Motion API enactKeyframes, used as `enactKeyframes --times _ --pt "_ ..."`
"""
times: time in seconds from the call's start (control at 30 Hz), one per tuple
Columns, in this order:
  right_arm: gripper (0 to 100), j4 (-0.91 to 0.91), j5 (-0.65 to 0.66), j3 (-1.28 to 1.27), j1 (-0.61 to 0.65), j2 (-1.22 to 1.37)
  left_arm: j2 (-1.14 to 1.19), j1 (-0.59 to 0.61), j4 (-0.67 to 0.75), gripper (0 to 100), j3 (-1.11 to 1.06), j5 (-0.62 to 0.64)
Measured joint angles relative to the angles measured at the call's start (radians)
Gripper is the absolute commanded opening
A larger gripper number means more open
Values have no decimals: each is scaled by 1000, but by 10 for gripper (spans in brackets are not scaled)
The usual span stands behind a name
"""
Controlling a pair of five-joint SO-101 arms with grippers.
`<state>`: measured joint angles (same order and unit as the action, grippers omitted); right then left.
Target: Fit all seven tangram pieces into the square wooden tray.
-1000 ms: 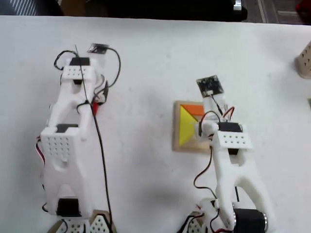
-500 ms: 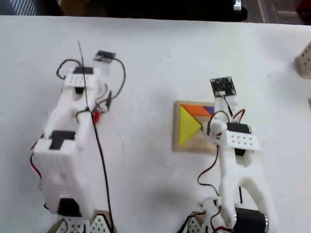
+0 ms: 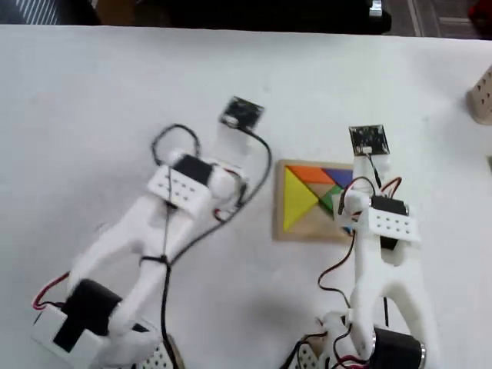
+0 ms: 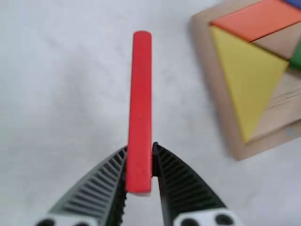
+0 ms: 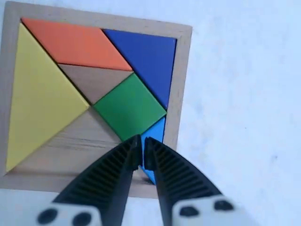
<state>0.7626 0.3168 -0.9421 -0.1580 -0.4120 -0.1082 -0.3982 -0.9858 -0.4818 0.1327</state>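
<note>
From above, square wooden tray [image 3: 278,201] on the white table [image 3: 231,69], partly filled, left wrist view, left claw [image 4: 140,151] pinching a red piece [image 4: 141,94] on edge just beside the tray, right wrist view, right claw [image 5: 141,141] pressed nearly together over the light blue piece [image 5: 158,129] in a tray corner

White table [image 3: 254,69]: the far half is bare, open room. A white robot arm [image 3: 146,231] slants across the near left part. Its left gripper [image 4: 140,149], clamped on a thin red tangram piece [image 4: 141,94], hangs beside the square wooden tray [image 4: 207,80], with a bare strip of table between them. The right gripper [image 5: 141,139], jaws closed, covers the tray's near right corner. Inside the tray, bare wood shows at the middle and along the near edge.
</note>
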Motion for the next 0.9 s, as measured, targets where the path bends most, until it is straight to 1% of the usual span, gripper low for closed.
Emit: enactKeyframes --times 0.1,0.2,0.33,0.47,0.57,0.67,0.77,0.9 --pt "18 0 0 -20 -32 0 -15 -124 124 20 -34 129" --pt "20 0 3 -40 -77 0 -18 -215 282 20 -84 222" --pt "20 0 5 -49 -133 0 -18 -282 476 20 -153 258" --pt "21 -3 5 -63 -176 0 2 -325 585 20 -204 264" --pt "19 -3 21 -68 -178 0 81 -331 638 21 -204 264" --pt "19 -3 41 -68 -178 0 193 -331 649 37 -180 265" --pt "19 -3 51 -71 -178 0 279 -333 649 111 -107 226" --pt "21 -3 54 -71 -178 0 295 -330 572 223 -55 198"
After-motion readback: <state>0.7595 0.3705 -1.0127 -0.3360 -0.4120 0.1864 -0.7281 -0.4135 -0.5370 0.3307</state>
